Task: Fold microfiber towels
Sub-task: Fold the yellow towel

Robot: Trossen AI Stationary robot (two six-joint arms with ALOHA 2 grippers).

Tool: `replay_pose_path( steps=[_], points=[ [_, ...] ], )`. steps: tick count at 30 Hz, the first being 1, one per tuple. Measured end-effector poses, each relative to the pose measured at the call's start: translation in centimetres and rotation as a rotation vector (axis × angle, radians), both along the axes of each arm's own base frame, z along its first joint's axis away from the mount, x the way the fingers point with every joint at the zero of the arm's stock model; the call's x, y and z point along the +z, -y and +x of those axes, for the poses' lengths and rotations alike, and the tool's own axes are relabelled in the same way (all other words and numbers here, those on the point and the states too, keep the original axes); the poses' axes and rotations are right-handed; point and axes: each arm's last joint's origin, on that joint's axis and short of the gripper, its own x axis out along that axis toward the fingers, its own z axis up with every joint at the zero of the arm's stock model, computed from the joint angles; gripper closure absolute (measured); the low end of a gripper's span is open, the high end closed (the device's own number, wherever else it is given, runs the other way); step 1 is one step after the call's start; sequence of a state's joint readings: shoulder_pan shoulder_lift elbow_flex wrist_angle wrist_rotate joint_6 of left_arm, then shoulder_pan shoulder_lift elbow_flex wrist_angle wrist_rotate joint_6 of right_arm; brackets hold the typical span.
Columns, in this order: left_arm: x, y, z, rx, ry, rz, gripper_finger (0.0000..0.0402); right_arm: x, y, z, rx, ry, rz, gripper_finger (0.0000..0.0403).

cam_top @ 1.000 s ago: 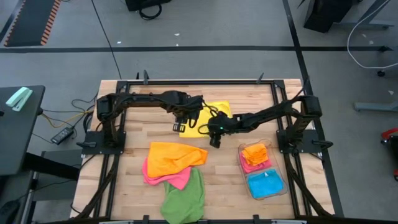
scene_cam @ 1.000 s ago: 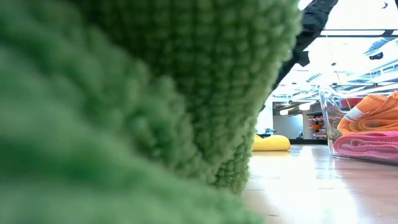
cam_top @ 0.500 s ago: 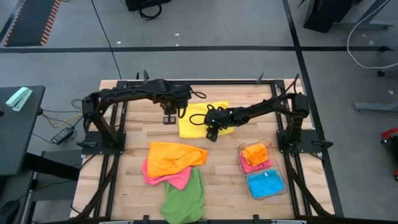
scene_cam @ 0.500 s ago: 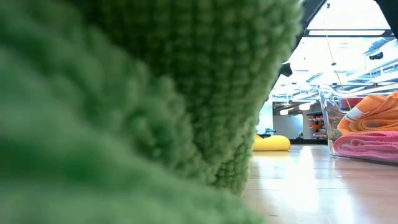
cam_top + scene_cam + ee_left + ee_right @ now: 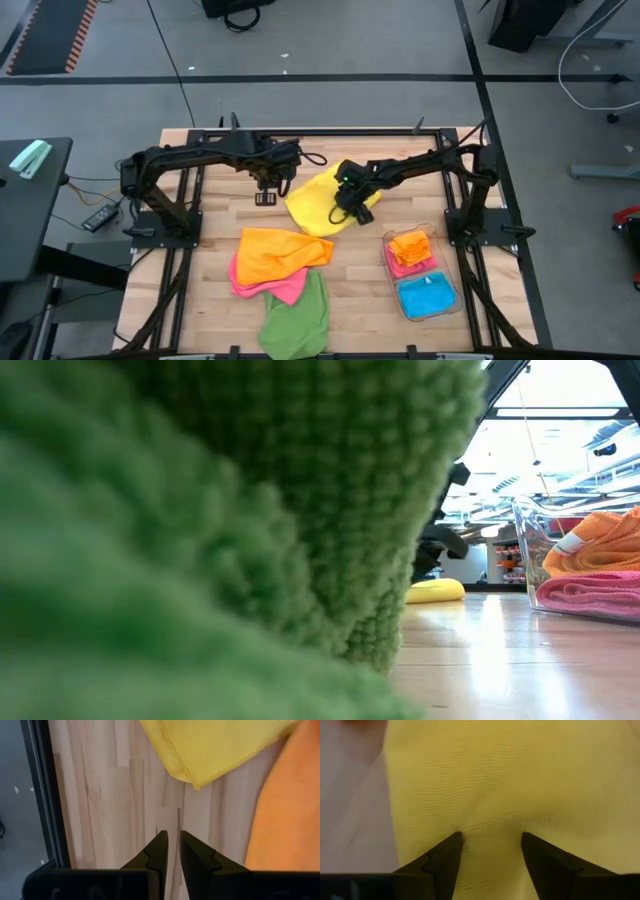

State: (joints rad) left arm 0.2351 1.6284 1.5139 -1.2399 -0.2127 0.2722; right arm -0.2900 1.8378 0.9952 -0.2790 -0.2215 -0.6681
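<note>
Seemingly, right hand (image 5: 490,851) spread on yellow towel (image 5: 510,785); left hand (image 5: 171,851) nearly clenched, empty.

**Where things lie on the worktop**

The lone towel (image 5: 312,205) lies at the middle of the worktop (image 5: 210,260), towards the back. The right claw (image 5: 345,212) is on top of it. The left claw (image 5: 265,197) is over bare wood just left of it.

In front of that towel is a heap of towels (image 5: 275,262). The top one overlaps a second, and a third (image 5: 298,320) reaches the front edge, close against the low camera.

The bin (image 5: 386,248) stands to the right of the heap. It holds stacked folded towels (image 5: 410,246) in its rear half and one folded towel (image 5: 428,296) in its front half.
</note>
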Motion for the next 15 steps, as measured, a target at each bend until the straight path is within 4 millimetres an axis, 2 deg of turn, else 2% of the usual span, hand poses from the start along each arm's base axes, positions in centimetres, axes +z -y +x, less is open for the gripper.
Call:
replay_pose_path(
  steps=[3, 5, 7, 10, 13, 15],
  points=[
    [0.2, 0.3, 0.1, -0.009, 0.015, 0.004, 0.0346, 0.4, 0.5, -0.1, 0.069, -0.046, -0.071, 0.019],
    [0.2, 0.3, 0.1, 0.004, 0.022, 0.002, 0.0345, 1.4, 0.8, 0.0, 0.046, -0.103, -0.12, 0.0192],
    [0.2, 0.3, 0.1, 0.02, 0.032, -0.005, 0.0346, 2.9, 1.0, 0.2, -0.017, -0.143, -0.124, 0.0195],
    [0.2, 0.3, 0.1, 0.05, 0.046, -0.018, 0.035, 5.9, 0.7, 0.5, -0.124, -0.097, -0.09, 0.0197],
    [0.2, 0.3, 0.1, 0.074, 0.052, -0.025, 0.0353, 6.3, 0.3, 0.3, -0.248, -0.101, -0.018, 0.0197],
    [0.2, 0.4, 0.1, 0.09, 0.048, -0.03, 0.0353, 6.4, 0.2, 0.2, -0.395, -0.09, 0.05, 0.0197]
  ],
)
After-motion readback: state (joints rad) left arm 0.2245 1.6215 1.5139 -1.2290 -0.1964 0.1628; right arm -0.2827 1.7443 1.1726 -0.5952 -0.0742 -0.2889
